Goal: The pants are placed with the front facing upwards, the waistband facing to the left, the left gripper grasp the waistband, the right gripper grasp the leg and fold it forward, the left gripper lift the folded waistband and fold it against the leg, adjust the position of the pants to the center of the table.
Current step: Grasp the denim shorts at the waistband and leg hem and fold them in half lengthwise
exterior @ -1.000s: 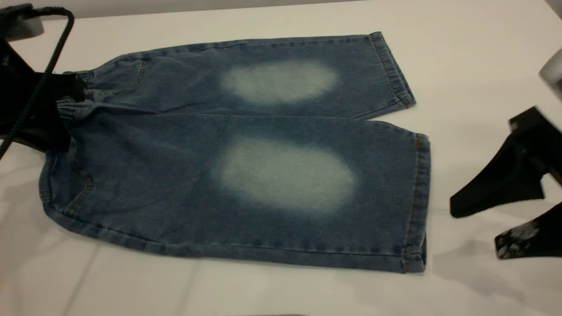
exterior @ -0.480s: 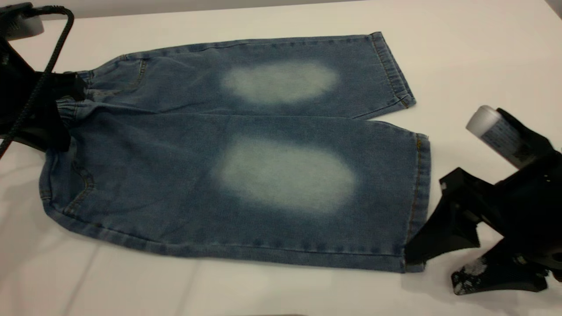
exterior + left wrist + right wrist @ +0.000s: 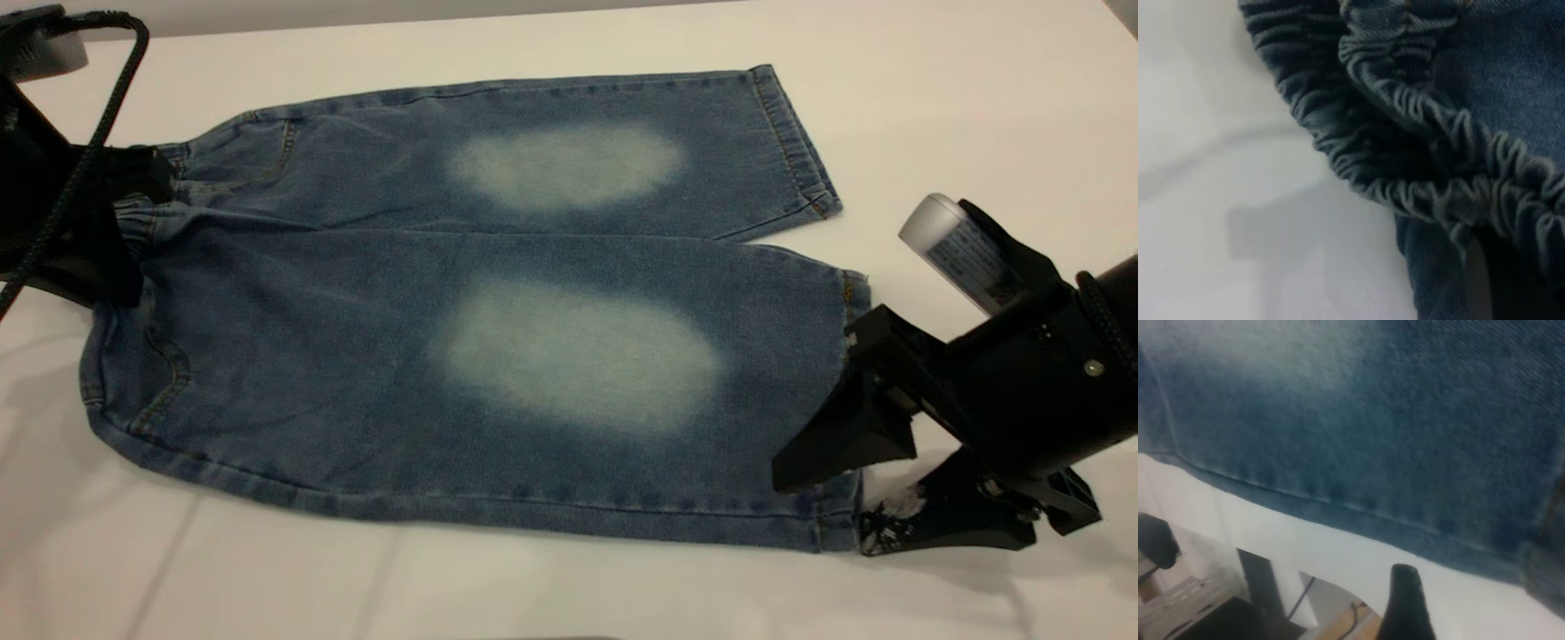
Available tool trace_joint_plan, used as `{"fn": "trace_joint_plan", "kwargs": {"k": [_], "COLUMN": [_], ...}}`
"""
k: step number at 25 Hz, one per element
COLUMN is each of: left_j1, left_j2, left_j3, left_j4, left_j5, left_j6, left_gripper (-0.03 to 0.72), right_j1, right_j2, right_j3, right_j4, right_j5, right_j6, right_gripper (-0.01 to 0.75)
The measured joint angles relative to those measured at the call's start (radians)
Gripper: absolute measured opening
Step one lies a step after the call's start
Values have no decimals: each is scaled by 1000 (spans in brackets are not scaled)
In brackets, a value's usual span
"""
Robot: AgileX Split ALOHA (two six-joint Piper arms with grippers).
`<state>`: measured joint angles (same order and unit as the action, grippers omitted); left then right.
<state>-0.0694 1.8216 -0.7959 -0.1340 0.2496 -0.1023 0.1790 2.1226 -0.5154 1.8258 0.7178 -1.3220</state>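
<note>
- At the far left of the exterior view, the left gripper (image 3: 124, 213) sits at the waistband (image 3: 147, 218) of a pair of blue jeans (image 3: 498, 302); whether it is clenched on the fabric or released cannot be told.
- The left wrist view shows the ruffled elastic waistband (image 3: 1418, 153) close up, lying on the white table (image 3: 1225, 200).
- The jeans lie flat across the middle of the table (image 3: 933, 107), front up, waistband at the left, both legs running right, each with a pale faded patch.
- At the right, the right gripper (image 3: 840, 502) has its fingers spread apart at the hem corner of the nearer leg (image 3: 836, 524), one finger over the denim, the other on the table just beside it, not yet closed on the cloth.
</note>
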Motion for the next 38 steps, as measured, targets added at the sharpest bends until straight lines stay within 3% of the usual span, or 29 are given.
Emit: {"fn": "trace_joint_plan", "kwargs": {"k": [9, 12, 14, 18, 20, 22, 28, 32, 38], "left_j1": [0, 0, 0, 0, 0, 0, 0, 0, 0], "left_j2": [0, -1, -1, -1, -1, -1, -46, -113, -174], "left_j3": [0, 0, 0, 0, 0, 0, 0, 0, -2], "left_j4": [0, 0, 0, 0, 0, 0, -11, -54, -187], "left_j5": [0, 0, 0, 0, 1, 4, 54, 76, 55], "left_j6": [-3, -4, -4, -4, -4, -4, -4, -4, -54], "left_gripper": [78, 78, 78, 78, 78, 78, 78, 78, 79], "right_j1": [0, 0, 0, 0, 0, 0, -28, -71, -78], "right_j2": [89, 101, 103, 113, 117, 119, 62, 6, 3], "right_j3": [-99, -106, -108, -115, -126, -139, -183, -259, -416], "right_j4": [0, 1, 0, 0, 0, 0, -4, -4, -20], "right_j5": [104, 115, 102, 78, 81, 119, 385, 412, 413], "right_j6": [1, 1, 1, 1, 1, 1, 39, 134, 302], "right_gripper": [455, 420, 353, 116, 46, 34, 34, 34, 34]}}
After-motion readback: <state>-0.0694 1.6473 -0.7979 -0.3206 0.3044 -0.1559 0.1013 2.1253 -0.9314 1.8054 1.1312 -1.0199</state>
